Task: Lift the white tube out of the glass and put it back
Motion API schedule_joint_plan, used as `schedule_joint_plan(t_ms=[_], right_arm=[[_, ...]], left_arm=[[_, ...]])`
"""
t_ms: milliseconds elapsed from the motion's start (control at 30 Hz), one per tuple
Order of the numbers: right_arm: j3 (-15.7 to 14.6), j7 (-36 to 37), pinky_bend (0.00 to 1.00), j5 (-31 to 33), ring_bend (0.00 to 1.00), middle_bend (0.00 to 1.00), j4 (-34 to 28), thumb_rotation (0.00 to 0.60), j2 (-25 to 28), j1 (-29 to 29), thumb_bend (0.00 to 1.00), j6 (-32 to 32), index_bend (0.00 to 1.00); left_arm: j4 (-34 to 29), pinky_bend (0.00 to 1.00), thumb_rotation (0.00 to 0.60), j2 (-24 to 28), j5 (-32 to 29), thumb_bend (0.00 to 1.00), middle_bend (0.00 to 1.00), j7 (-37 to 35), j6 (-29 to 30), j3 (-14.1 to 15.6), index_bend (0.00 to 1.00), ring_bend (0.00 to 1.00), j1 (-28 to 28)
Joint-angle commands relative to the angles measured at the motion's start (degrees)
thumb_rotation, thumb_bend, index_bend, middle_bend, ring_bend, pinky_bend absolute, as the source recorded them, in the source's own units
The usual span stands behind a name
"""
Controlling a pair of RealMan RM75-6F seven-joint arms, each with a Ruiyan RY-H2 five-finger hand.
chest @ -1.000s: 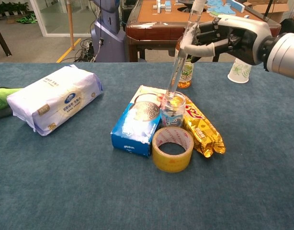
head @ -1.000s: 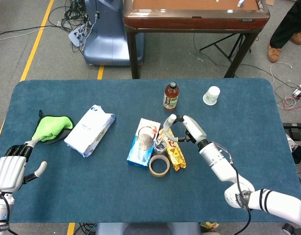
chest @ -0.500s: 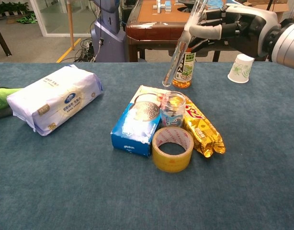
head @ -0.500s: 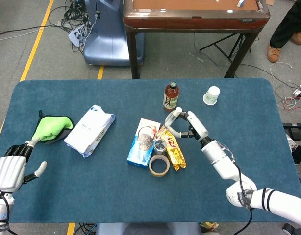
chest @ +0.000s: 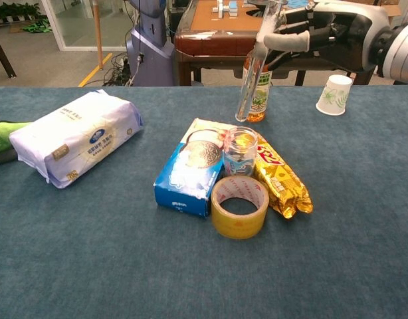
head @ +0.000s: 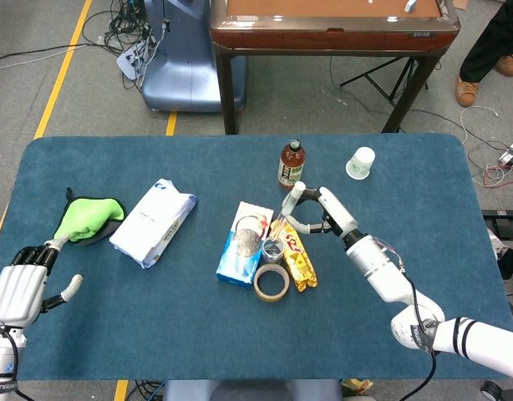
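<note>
Two robot hands show. The right hand (chest: 323, 33) pinches the thin white tube (chest: 252, 76) near its upper end, holding it slightly tilted in the air, its lower tip clear above the small clear glass jar (chest: 240, 152). The glass stands on the blue tabletop (chest: 91, 252), between a blue-and-white cookie box (chest: 189, 170) and a yellow foil snack packet (chest: 281, 178), just behind a roll of yellow tape (chest: 239, 207). A brown drink bottle (head: 291, 164) stands behind the tube. The left hand (head: 21, 286) hovers at the table's near left corner, fingers apart, holding nothing.
</note>
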Motion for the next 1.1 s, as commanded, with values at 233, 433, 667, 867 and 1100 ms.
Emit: schedule_joint_plan(t_ms=[233, 433, 667, 867, 1100], right_arm=[[-0.34, -3.83, 0.31, 0.8, 0.4, 0.48, -0.3, 0.6, 0.94, 0.03, 0.51, 0.05, 0.64], [-1.06, -9.38, 0.31, 0.79, 0.4, 0.48, -0.46, 0.6, 1.68, 0.01, 0.51, 0.83, 0.64], [-0.99, -10.08, 0.31, 1.26, 0.4, 0.48, -0.15, 0.6, 0.34, -0.98, 0.51, 3.34, 0.64], [-0.98, -7.24, 0.31, 1.1, 0.4, 0.48, 0.06, 0.6, 0.2, -1.61, 0.51, 3.55, 0.64], [-0.94, -3.89, 0.31, 0.47, 0.43, 0.5, 0.69, 0.6, -0.48, -2.7, 0.51, 5.07, 0.64]], left_arm=[[-0.04, 0.19, 0.6, -0.14, -0.21, 0.21, 0.2, 0.28, -0.08, -0.08, 0.11, 0.24, -0.15], [0.15, 0.19, 0.6, -0.27, -0.31, 0.21, 0.2, 0.26, -0.23, -0.04, 0.11, 0.24, -0.25], [0.0, 0.19, 0.6, -0.28, -0.17, 0.21, 0.2, 0.4, -0.16, 0.07, 0.11, 0.24, -0.26], [-0.11, 0.19, 0.6, -0.31, -0.28, 0.21, 0.2, 0.6, -0.26, 0.14, 0.11, 0.24, -0.29], [-0.18, 0.19, 0.6, -0.44, -0.29, 0.21, 0.2, 0.85, -0.33, 0.21, 0.11, 0.24, -0.36]])
